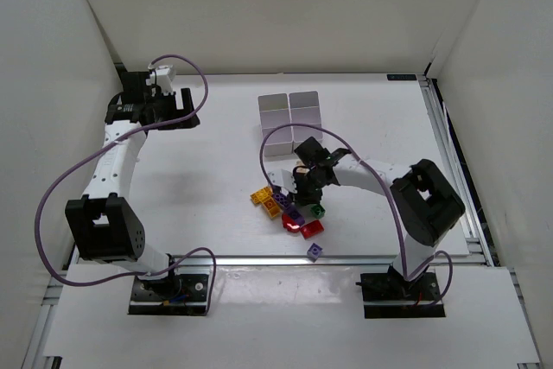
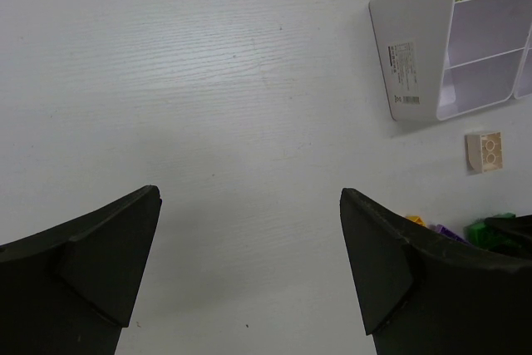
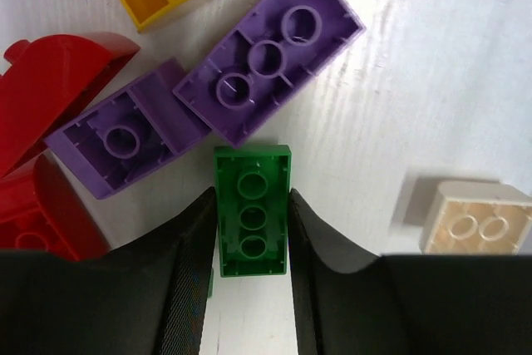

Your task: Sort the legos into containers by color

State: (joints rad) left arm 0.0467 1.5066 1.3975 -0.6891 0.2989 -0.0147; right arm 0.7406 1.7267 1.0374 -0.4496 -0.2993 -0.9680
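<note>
Right gripper point(image 3: 251, 226), jaws snug on upside-down green brick point(image 3: 252, 205), three hollow tubes up; left gripper point(image 2: 249, 197) agape.

White table point(image 1: 216, 153) w/ alu rail point(image 1: 442, 144) (right edge).

White counter point(image 1: 216, 170), containers point(image 1: 290, 123) at back-centre, legos point(image 1: 289, 209) clustered nr front edge, green brick point(image 3: 252, 209) upside down by purple bricks point(image 3: 266, 60), tan brick point(image 2: 485, 151) apart, lone purple brick point(image 1: 315, 251) nearest edge
</note>
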